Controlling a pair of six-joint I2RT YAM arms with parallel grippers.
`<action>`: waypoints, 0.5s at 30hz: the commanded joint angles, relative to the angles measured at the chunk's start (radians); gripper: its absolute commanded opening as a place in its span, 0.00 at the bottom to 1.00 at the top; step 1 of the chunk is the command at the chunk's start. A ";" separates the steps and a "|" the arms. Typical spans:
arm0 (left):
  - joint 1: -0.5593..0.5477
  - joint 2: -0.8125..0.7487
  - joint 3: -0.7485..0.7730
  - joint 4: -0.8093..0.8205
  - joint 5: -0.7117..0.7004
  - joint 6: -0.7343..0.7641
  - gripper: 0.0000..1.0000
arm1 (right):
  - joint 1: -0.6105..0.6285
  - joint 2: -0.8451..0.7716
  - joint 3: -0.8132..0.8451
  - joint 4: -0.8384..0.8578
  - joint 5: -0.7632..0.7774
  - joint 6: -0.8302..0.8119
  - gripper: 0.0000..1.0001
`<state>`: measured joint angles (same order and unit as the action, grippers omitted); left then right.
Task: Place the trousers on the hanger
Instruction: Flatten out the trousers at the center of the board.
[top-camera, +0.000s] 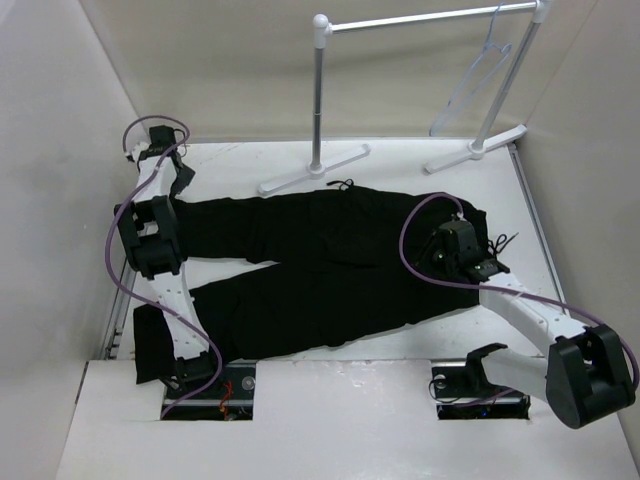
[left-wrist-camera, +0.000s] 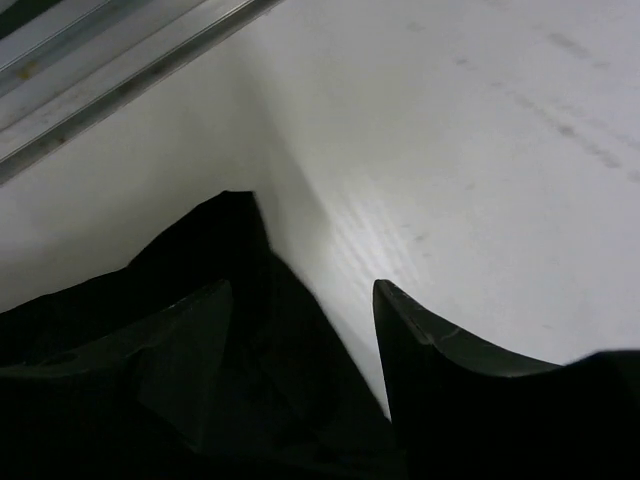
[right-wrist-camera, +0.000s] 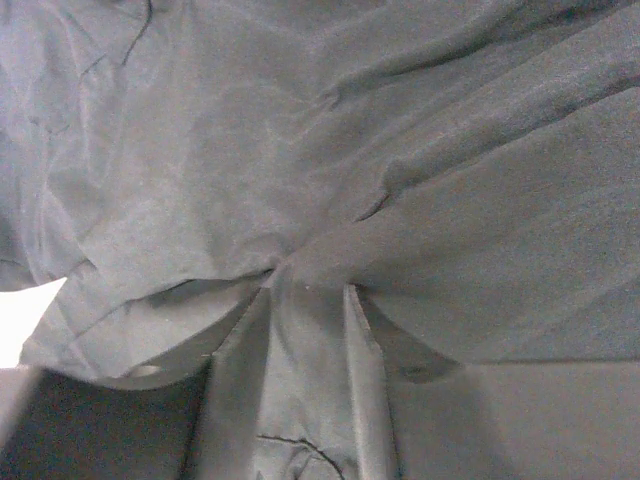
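Note:
The black trousers (top-camera: 330, 260) lie spread flat on the white table (top-camera: 400, 165), waist to the right and legs to the left. My left gripper (top-camera: 183, 180) is open at the far left, its fingers (left-wrist-camera: 430, 350) straddling the edge of a trouser-leg end (left-wrist-camera: 230, 260). My right gripper (top-camera: 437, 255) is on the waist area, partly open over the trousers (right-wrist-camera: 310, 380), and the cloth bunches at its tips (right-wrist-camera: 308, 290). The pale wire hanger (top-camera: 480, 70) hangs on the rack at the back right, away from both grippers.
The white tubular garment rack (top-camera: 320, 100) stands at the back of the table, its feet (top-camera: 315, 170) just behind the trousers. Pale walls close in the left, back and right. One leg end (top-camera: 150, 340) droops off the table's near left edge.

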<state>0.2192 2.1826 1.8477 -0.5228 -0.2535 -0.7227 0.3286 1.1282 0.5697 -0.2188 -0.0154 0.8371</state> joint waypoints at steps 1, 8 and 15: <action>0.019 -0.015 0.058 -0.118 -0.072 0.046 0.56 | 0.005 -0.022 0.056 0.019 -0.006 -0.013 0.46; 0.026 0.061 0.077 -0.141 -0.096 0.072 0.48 | -0.009 0.008 0.068 0.019 -0.001 -0.018 0.57; 0.049 0.103 0.073 -0.128 -0.092 0.083 0.12 | -0.070 0.091 0.131 0.039 0.026 -0.018 0.66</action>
<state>0.2531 2.2818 1.8931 -0.6289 -0.3222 -0.6575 0.2909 1.1881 0.6380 -0.2218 -0.0151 0.8291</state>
